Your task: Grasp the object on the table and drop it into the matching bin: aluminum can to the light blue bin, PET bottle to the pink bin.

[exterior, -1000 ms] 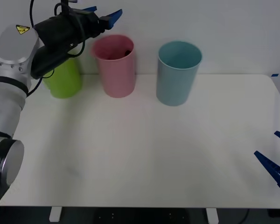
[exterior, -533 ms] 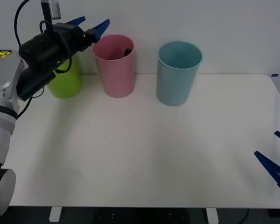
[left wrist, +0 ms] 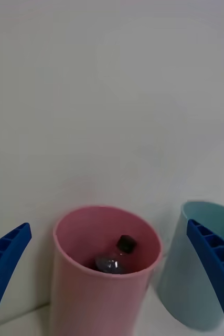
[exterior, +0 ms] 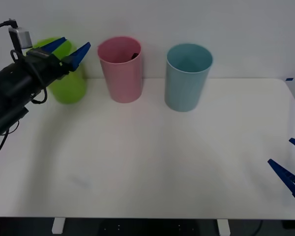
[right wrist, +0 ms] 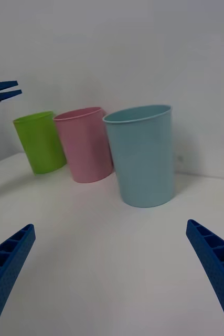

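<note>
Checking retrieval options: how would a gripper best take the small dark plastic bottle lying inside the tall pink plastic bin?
From straight above, through the pink bin's open rim, gripping the small dark bottle's black-capped neck: it leans cap-up against the wall, and the walls block any sideways approach.

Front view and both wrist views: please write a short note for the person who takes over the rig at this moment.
Left gripper: open, empty, raised before the lime green bin, beside the pink bin.
Right gripper: open, empty, raised at the table's right edge.
PET bottle: inside the pink bin, cap up.
Light blue bin: stands right of the pink one.
Done: bottle dropped in the matching bin.
Left: nothing to sort that I can see.
</note>
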Tool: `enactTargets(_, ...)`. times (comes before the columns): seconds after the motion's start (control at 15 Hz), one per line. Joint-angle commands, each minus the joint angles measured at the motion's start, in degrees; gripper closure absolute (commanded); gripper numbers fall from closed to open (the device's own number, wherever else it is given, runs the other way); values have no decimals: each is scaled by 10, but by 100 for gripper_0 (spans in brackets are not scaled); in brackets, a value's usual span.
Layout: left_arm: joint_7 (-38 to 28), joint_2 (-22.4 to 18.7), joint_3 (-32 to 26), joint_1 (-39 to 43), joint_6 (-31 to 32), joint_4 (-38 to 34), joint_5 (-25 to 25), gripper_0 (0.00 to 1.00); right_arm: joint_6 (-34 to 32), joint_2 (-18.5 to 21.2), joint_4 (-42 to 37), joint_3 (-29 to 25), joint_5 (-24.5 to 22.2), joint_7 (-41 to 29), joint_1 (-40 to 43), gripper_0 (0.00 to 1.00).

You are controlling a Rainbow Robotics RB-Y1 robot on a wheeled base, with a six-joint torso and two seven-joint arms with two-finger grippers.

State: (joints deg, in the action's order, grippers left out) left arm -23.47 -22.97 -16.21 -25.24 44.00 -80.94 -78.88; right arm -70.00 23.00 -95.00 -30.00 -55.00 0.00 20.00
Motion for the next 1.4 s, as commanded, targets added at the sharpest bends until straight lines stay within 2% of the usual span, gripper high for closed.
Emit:
enactTargets(0.07,1,-4,-40,48,39,-35,4,0,0,0,0,0,0,0,0,0)
enactTargets(0.33,4,-7,-97,117,87,-82,15,0,0,0,0,0,0,0,0,0)
enactTargets(0.67,4,-20,-142,208,118,-142,45,0,0,0,0,0,0,0,0,0)
enactTargets(1.0,16,-34,-189,306,156,-184,95,0,0,0,0,0,0,0,0,0)
enactTargets(1.13,28,-38,-208,340,179,-189,116,0,0,0,0,0,0,0,0,0)
enactTargets(1.4,109,-64,-227,418,196,-193,159,0,0,0,0,0,0,0,0,0)
